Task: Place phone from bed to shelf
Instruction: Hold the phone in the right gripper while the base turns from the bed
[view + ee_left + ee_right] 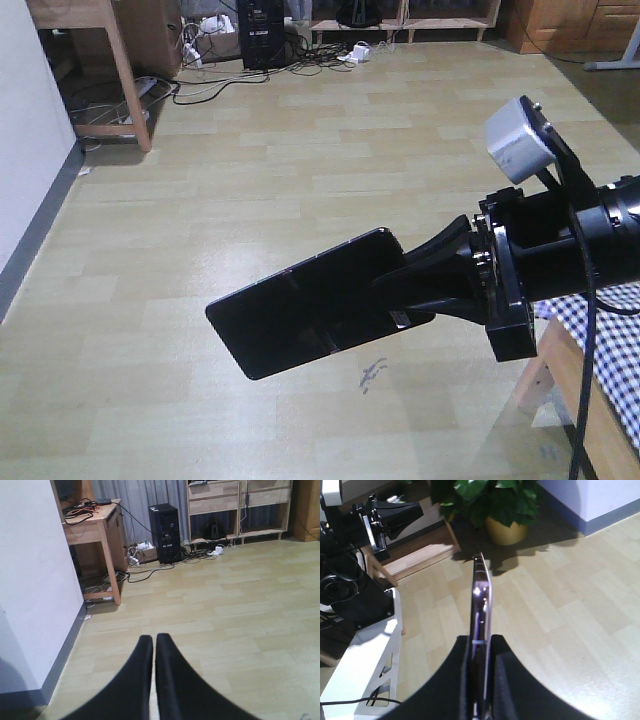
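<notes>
Right tool (481, 639) clamped on one end of the thin glossy black phone (300, 315), midair over the pale plank floor (250, 150) beside the gingham-sheeted bed (615, 350); left tool (153, 639) together, empty; carry level and slowly toward the light natural-wood shelf (212, 504).

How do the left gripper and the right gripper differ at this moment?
The right gripper is shut on the phone, seen edge-on from its wrist view; the left gripper is shut on nothing, with only a thin slit showing. The right gripper faces a potted plant; the left gripper faces a black computer tower. Both grippers are black.
</notes>
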Robot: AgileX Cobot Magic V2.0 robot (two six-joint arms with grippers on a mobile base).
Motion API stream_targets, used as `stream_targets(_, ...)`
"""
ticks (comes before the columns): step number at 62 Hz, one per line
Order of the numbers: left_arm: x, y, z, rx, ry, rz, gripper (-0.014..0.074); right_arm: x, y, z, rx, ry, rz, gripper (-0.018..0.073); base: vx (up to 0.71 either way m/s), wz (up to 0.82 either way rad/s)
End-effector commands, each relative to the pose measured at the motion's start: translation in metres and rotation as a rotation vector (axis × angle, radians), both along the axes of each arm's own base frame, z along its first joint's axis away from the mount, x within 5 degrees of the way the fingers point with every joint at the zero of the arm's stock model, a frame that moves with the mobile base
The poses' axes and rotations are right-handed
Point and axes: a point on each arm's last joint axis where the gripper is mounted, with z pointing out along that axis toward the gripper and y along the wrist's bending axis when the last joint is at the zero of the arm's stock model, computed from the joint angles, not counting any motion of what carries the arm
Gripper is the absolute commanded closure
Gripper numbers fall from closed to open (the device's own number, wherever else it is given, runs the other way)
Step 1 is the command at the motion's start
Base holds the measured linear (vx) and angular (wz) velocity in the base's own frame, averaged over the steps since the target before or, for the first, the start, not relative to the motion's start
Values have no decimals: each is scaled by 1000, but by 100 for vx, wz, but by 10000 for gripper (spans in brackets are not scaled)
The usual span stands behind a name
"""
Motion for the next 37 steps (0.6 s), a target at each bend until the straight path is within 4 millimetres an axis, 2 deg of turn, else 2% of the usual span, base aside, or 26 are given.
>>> stream_targets(1, -1, 0, 15, -11, -108, -2, 595, -11, 2, 20, 97, -13, 53, 561, 35, -5)
stream_targets(37, -1, 0, 15, -11, -108, -2, 595, -11, 2, 20, 97, -13, 53, 561, 39, -6)
